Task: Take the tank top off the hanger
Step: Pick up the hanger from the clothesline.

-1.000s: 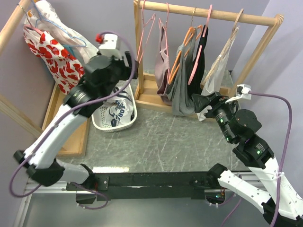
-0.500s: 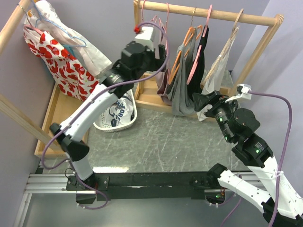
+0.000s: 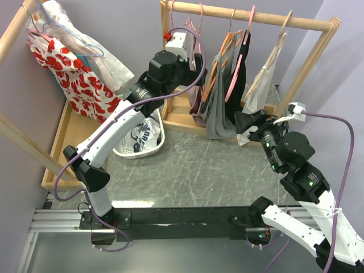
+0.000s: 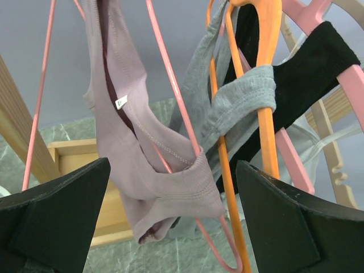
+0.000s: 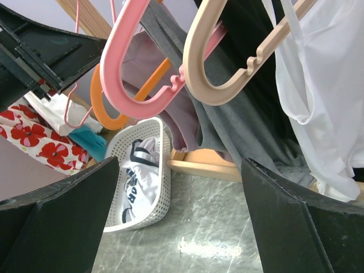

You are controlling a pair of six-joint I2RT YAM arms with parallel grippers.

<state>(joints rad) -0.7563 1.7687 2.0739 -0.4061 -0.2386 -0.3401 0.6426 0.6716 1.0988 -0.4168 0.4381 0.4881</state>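
Note:
Several tank tops hang on the wooden rack [image 3: 256,16]: a mauve one [image 3: 196,85] on a thin pink hanger [image 3: 176,34], a grey one [image 3: 219,105] on an orange hanger [image 3: 219,60], a black one [image 3: 239,74] and a white one [image 3: 264,79]. My left gripper [image 3: 197,61] is open at the rack's left end. In the left wrist view [image 4: 170,227] the mauve top's lower strap loop [image 4: 153,176] hangs between its fingers, untouched, with the orange hanger [image 4: 267,114] just right. My right gripper [image 3: 242,122] is open and empty below the grey and white tops, as the right wrist view [image 5: 182,227] also shows.
A white basket [image 3: 122,149] holding a white printed garment stands left of the rack's base. A red floral garment [image 3: 62,68] hangs on a second rack at far left above a wooden tray [image 3: 68,142]. The grey marble table [image 3: 193,170] lies in front.
My left arm swung from over the basket up and right to the rack's left end, beside the mauve top. The right arm barely moved.

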